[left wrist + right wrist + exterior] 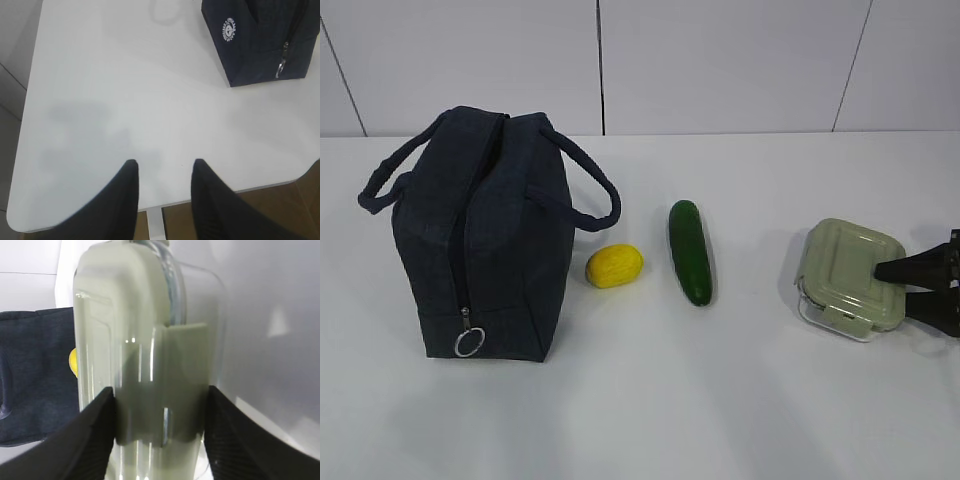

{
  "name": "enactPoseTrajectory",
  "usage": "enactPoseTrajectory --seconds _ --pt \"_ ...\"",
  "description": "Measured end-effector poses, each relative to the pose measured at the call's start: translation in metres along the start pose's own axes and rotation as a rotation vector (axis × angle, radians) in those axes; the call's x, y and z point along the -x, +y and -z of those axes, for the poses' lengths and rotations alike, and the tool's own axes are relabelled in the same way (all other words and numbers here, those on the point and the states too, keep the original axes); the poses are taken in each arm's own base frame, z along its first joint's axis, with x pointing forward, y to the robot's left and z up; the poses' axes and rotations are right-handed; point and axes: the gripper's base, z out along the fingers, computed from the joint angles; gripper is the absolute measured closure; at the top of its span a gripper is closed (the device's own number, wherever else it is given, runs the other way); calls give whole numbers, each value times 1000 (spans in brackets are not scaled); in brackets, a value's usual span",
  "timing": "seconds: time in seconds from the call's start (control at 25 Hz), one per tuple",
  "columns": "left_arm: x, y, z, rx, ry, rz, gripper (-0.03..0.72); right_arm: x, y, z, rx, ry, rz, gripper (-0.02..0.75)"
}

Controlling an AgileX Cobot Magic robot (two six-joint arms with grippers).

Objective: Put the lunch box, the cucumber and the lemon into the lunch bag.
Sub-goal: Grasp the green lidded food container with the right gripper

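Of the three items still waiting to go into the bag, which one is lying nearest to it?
The lemon: it lies just right of the lunch bag; the cucumber lies farther right, the lunch box farthest.

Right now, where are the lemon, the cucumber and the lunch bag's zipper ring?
lemon (614, 266), exterior view, middle of its yellow skin.
cucumber (690, 251), exterior view, middle of its length.
zipper ring (469, 343), exterior view, on the silver loop low on the lunch bag's (510, 270) end face.

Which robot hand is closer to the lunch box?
The right gripper. Its jaws sit on either side of the lunch box. The left gripper hangs over bare table, with only the lunch bag in its view.
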Motion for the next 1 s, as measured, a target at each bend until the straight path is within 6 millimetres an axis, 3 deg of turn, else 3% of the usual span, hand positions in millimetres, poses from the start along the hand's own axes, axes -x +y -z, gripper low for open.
enactPoseTrajectory --seconds 1.0 --pt "0 0 0 0 0 0 449 -1 0 0 0 10 -44 336"
